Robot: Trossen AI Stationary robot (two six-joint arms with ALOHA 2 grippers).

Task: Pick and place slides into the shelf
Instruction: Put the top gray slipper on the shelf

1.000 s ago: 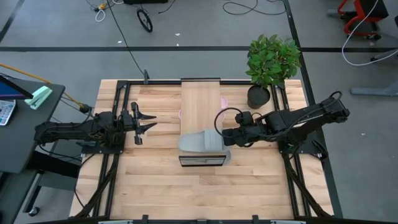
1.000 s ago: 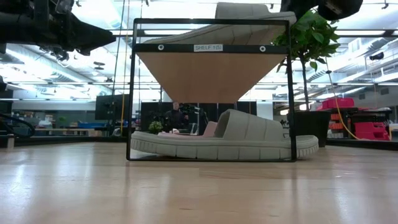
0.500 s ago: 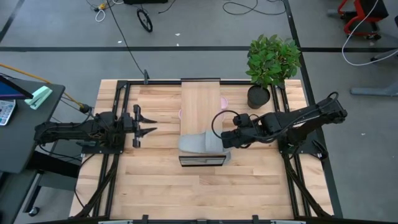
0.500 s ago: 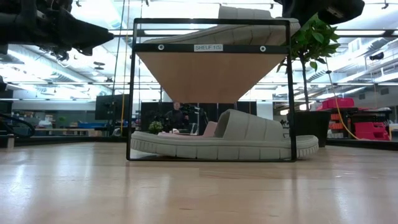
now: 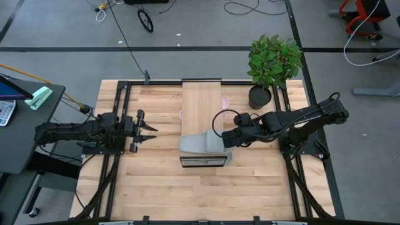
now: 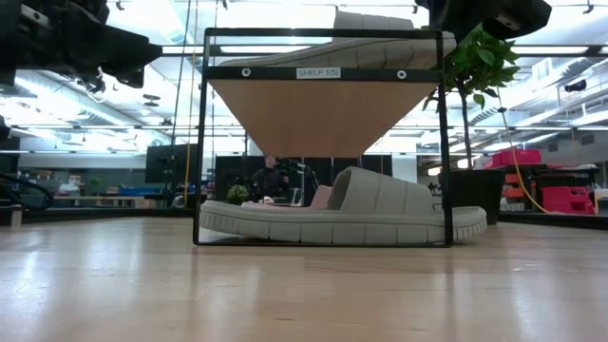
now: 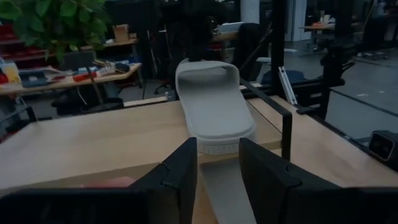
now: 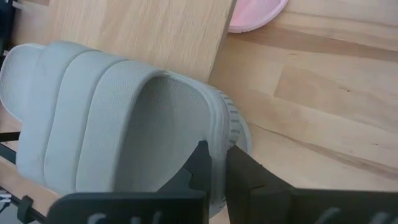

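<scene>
The shelf, a light plank on a dark frame, stands mid-table. One grey slide lies across its near end, strap toward my right gripper, which is shut on it. A second grey slide rests sole-down on the table under the shelf. A pink slide lies behind it and peeks out past the shelf's right side. My left gripper hovers open to the shelf's left, its fingers pointing at the upper slide. My right gripper pinches the toe end of the upper grey slide's sole, one finger on the footbed and the other outside the rim. It comes from the table's right, slanting down. The slide's sole lies on the plank, its toe end overhanging the right edge.
A potted plant stands at the table's far right, close behind my right arm. Bare tabletop lies near the front edge and between my left gripper and the shelf. A person shows far off in the room.
My right gripper has come down a little, still holding the upper grey slide. My left gripper has turned about its wrist where it hovers.
</scene>
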